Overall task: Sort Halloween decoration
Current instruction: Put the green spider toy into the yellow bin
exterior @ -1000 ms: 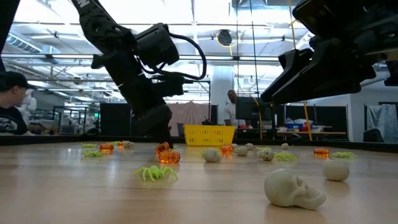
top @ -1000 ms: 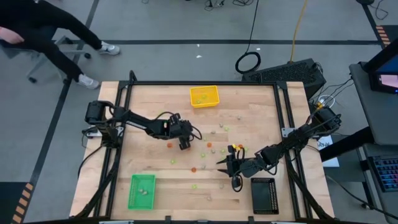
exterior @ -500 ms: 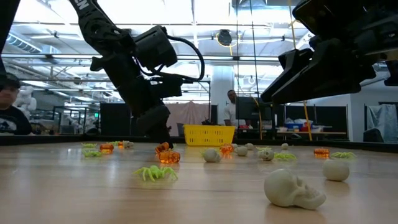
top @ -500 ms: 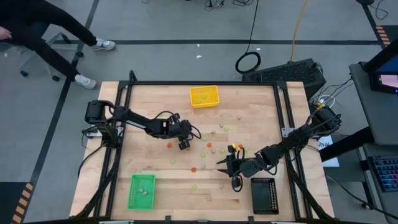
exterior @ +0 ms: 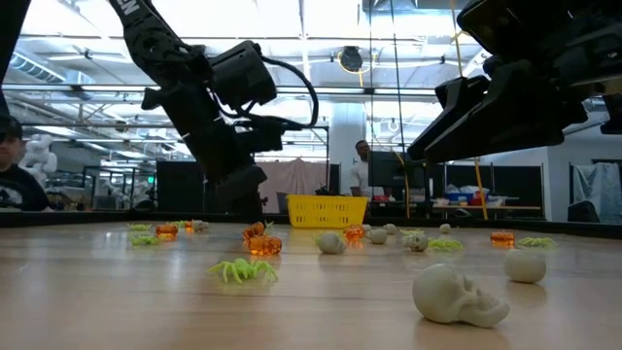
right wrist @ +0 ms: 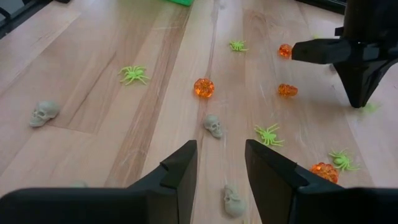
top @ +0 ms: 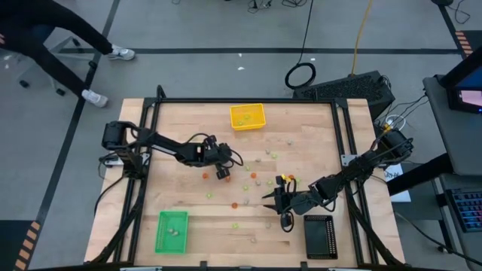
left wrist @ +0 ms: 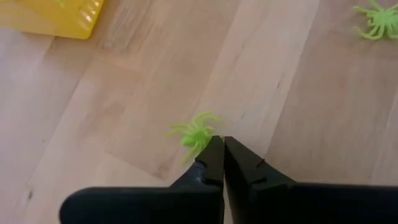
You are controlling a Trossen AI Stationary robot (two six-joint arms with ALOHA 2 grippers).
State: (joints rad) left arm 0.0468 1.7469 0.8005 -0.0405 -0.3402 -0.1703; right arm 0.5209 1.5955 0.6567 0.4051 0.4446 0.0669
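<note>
We find left gripper jaws clenched at green spider's edge; grip unconfirmed. Spider lies fwd of tips. Right gripper hovers apart, jaws part-open, empty.

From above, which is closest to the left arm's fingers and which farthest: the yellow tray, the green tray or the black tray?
Going by the high view, measured from the left gripper:
1. Yellow tray, at the table's far edge, nearest.
2. Green tray, at the near left corner, somewhat farther.
3. Black tray, at the near right, by the right arm, farthest.
</note>
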